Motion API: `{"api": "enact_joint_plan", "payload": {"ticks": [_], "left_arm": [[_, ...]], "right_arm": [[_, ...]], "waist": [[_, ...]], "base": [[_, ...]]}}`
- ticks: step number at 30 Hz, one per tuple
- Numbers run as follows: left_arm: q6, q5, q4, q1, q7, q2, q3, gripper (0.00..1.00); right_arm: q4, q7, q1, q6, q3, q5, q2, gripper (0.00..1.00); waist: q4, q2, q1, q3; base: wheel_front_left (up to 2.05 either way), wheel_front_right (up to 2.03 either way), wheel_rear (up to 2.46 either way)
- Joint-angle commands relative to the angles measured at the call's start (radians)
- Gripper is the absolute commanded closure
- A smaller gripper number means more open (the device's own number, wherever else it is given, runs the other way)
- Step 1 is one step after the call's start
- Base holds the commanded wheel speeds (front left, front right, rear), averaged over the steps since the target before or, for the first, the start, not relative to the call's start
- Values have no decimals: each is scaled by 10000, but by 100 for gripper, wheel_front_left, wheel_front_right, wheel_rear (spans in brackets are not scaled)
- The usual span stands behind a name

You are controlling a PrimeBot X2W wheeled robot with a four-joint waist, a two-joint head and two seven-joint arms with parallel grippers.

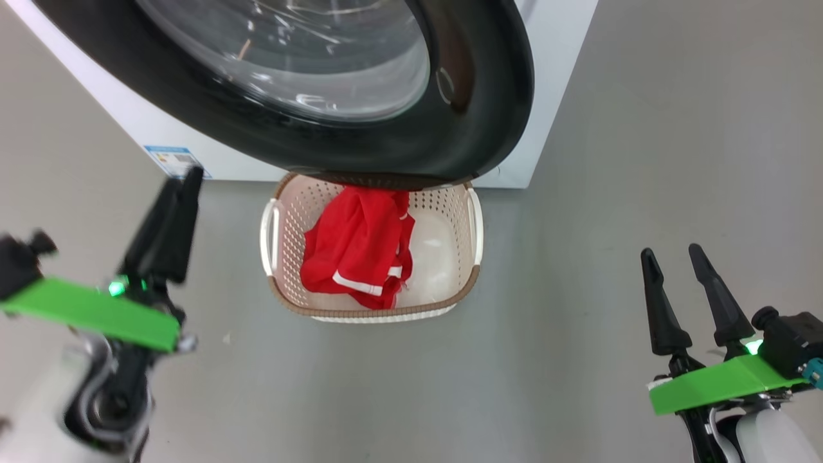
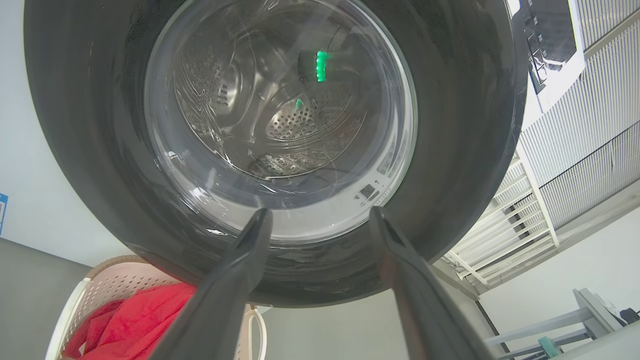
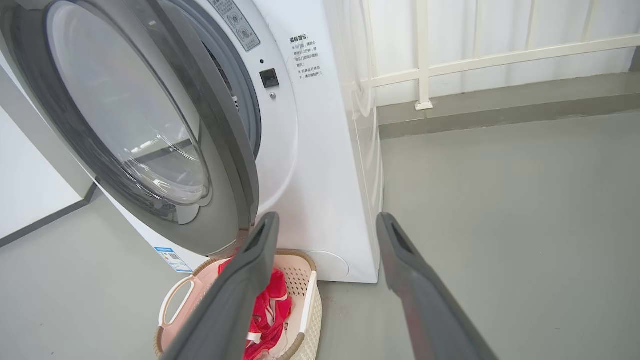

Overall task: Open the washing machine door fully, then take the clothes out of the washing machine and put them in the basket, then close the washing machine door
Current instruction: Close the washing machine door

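Red clothes (image 1: 360,247) in cream basket (image 1: 291,270)

Head view looks down on the basket (image 1: 376,313), which both wrist views, facing the washing machine door (image 2: 75,150), share.

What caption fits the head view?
Red clothes lie in the basket, its far rim hidden beneath the open door.

You have on record one washing machine (image 1: 556,64), fitted with one washing machine door (image 1: 488,96) and one blue label sticker (image 1: 170,159). One basket (image 1: 472,283), two white handles (image 1: 270,235). The clothes (image 1: 353,251): one red heap; the garments in it cannot be counted. Two grippers, left gripper (image 1: 182,179) and right gripper (image 1: 670,251), two fingers each.
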Motion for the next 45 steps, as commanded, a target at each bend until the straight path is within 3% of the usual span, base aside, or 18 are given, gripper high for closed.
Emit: {"api": "enact_joint_plan", "payload": {"ticks": [1,11,30,45], "left_arm": [[-67,253,-136,132,-88,352,483,0],[-67,1697,422,2341,-90,-276,1524,0],[-67,7504,301,4967,-91,-1812,3910,0],[-67,10902,-782,6090,-91,-3162,5679,0]], "right_arm": [[-214,-63,95,46,197,-165,-128,0],[-133,-63,686,46,190,-70,-257,0],[-94,-63,1531,46,93,95,-488,0],[-185,-63,1905,46,-180,66,-501,0]], "waist": [[83,0,0,-162],[-29,0,0,-885],[-850,0,0,-1749],[-1033,0,0,-2157]], "base": [[0,0,0],[0,0,0],[0,0,0],[0,0,0]]}}
